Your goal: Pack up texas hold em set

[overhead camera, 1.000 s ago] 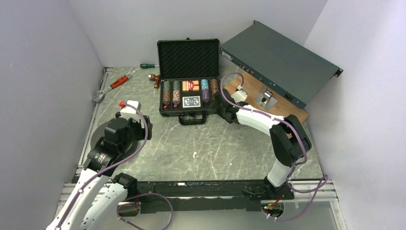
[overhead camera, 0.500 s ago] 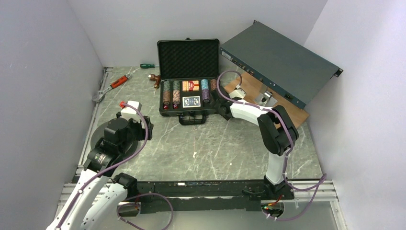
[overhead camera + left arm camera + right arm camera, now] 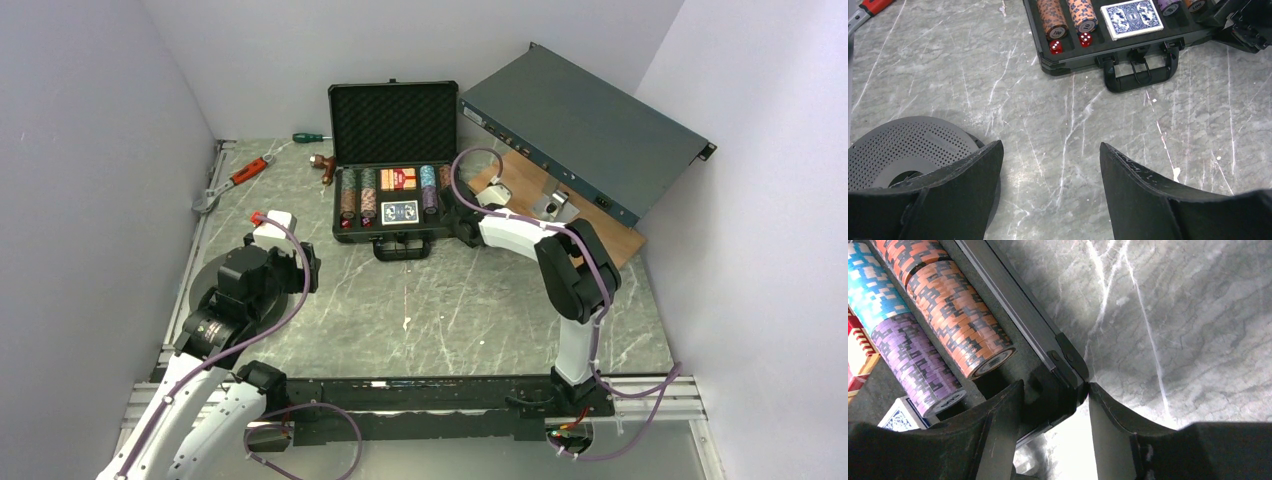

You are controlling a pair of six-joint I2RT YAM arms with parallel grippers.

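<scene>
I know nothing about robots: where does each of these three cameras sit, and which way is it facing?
Top external: high behind the bases, looking down at the table, open case and grey-green box; left arm and right arm show.
Left wrist: on the left arm, looking forward and down past a perforated grey disc toward the case; left jaws, open, frame the bottom.
Right wrist: close on the case's near right corner, right jaws part open either side.
Shared: all three show the case and its chips.
</scene>
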